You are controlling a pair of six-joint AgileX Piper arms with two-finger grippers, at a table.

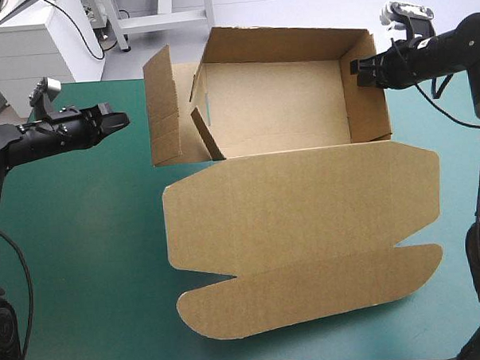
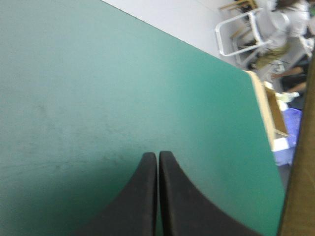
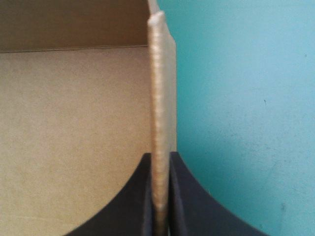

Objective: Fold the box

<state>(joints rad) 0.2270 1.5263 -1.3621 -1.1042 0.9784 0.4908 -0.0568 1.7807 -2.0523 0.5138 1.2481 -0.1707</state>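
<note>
Box first: your brown cut-cardboard box (image 1: 277, 107) sits on the teal-green table cover (image 1: 83, 235), with its tray part toward the far edge. It's an open tray right now. The far wall and the right wall (image 1: 369, 91) are standing up. The left side isn't tucked: the outer left flap (image 1: 163, 107) stands splayed outward, and a smaller inner flap (image 1: 208, 132) leans at an angle inside the tray's near-left corner. The broad flat lid (image 1: 305, 201) sticks out above the cover, reaching toward the near edge. The long rounded tuck flap (image 1: 309, 292) at its end is off the cover too.

Your right gripper (image 1: 356, 70) with its broad black fin-shaped fingers is on the right wall, up near the far-right corner. In the right wrist view the jaws are pinched onto that wall's top edge (image 3: 160, 98), one finger inside the tray and one outside over the cover. The board runs straight out from between the fingers (image 3: 160, 157), with the tray floor on the inner side.

Your left gripper (image 1: 122, 119) is off to the left of the box, pointing at the outer left flap but clearly apart from it. Its jaws are closed with nothing in them. From the left wrist view the two fingers meet in one pointed arch (image 2: 157, 155) over bare cover. A strip of brown board (image 2: 300, 187) shows ahead of them at the side.
</note>
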